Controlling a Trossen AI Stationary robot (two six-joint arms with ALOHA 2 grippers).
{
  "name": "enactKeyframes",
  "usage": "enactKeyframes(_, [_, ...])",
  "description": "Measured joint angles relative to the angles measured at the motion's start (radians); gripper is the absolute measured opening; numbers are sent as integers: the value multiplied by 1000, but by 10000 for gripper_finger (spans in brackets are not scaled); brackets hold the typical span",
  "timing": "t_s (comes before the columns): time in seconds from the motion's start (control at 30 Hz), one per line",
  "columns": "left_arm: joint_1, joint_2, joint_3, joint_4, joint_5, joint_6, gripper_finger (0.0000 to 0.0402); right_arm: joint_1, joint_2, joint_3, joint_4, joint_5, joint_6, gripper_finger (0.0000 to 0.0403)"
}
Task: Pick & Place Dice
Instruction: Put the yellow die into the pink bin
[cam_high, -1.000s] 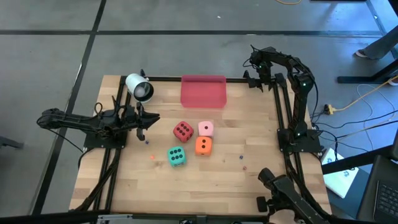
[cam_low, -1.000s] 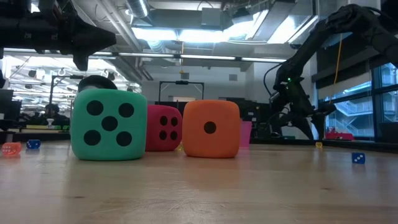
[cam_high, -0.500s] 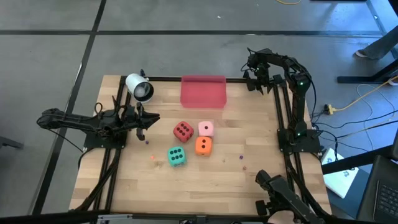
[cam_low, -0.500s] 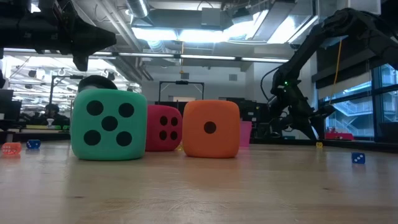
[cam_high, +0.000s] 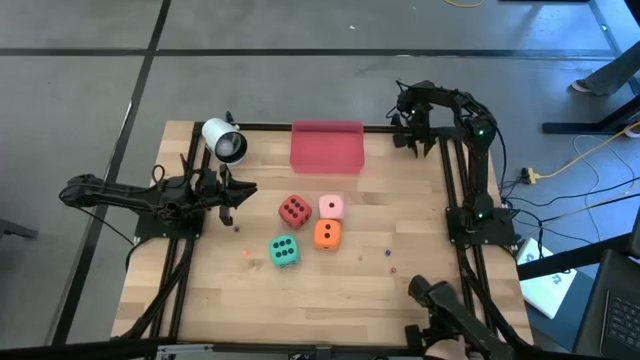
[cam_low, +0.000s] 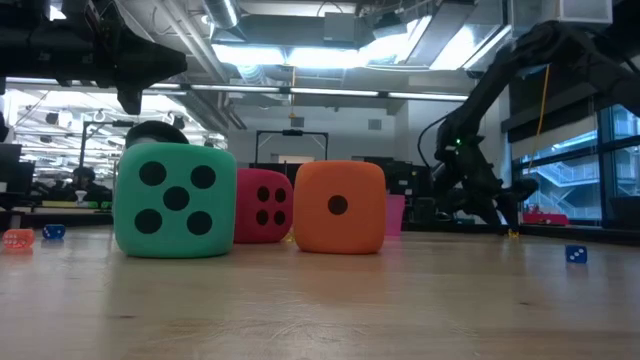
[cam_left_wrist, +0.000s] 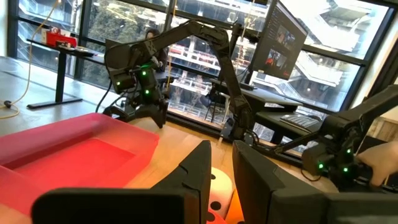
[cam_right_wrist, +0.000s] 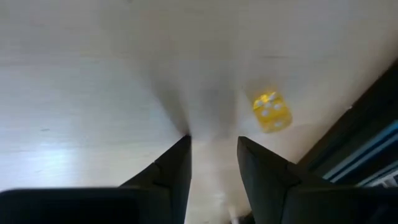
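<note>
Four dice cluster mid-table: red die (cam_high: 293, 209), pink die (cam_high: 331, 206), orange die (cam_high: 326, 234), green die (cam_high: 283, 251). The left gripper (cam_high: 236, 200) hovers left of them, fingers slightly parted and empty; the right gripper (cam_high: 404, 128), narrowly open, points down at the far-right corner.

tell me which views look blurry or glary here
Right wrist view: the table is washed out and the small yellow die is smeared. Low view: ceiling lights glare above the sharp green die and orange die. Left wrist view: the near pink tray is soft. High view: evenly lit.
</note>
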Motion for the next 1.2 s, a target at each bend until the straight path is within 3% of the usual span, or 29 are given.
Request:
enactKeyframes(0.33, [0, 0, 0, 0, 0, 1, 61, -3, 11, 13, -83, -43, -82, 131])
enactKeyframes(0.43, [0, 0, 0, 0, 0, 1, 61, -4, 11, 15, -146, 25, -74, 131])
enactKeyframes(0.67, [0, 0, 0, 0, -1, 1, 61, -4, 11, 114, -177, 292, 32, 131])
enactKeyframes(0.87, [0, 0, 0, 0, 7, -14, 61, 10, 10, 143, -160, 319, 109, 131])
enactKeyframes(1.2, [0, 0, 0, 0, 25, -10, 61, 16, 10, 56, -158, 328, 105, 110])
